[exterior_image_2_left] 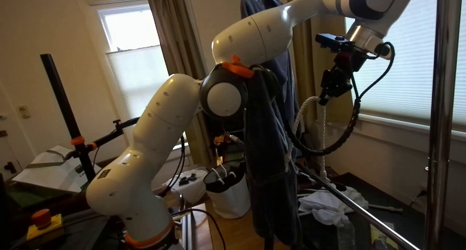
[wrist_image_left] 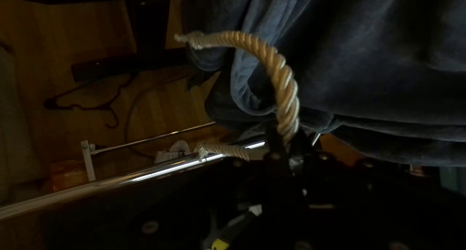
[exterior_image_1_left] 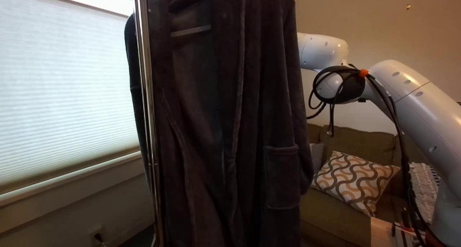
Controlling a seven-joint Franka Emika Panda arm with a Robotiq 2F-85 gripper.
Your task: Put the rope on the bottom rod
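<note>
1. Gripping firmly now: clamped with the tool (wrist_image_left: 287, 140) on a pale twisted rope (wrist_image_left: 285, 86), curling out to a loose end in the wrist view.
2. Held higher than the bottom rod (exterior_image_2_left: 364, 211), dangling in two strands in an exterior view; impossible to tell whether touching lower down.
3. Close by, on to a dark plush robe (exterior_image_1_left: 219, 124), hung behind a chrome post (exterior_image_1_left: 148, 95) in an exterior view.
4. Past that rod, down to a crumpled white cloth (exterior_image_2_left: 320, 203).
5. Farther back, over to a patterned cushion (exterior_image_1_left: 354, 178), propped on a sofa (exterior_image_1_left: 374, 146).
</note>
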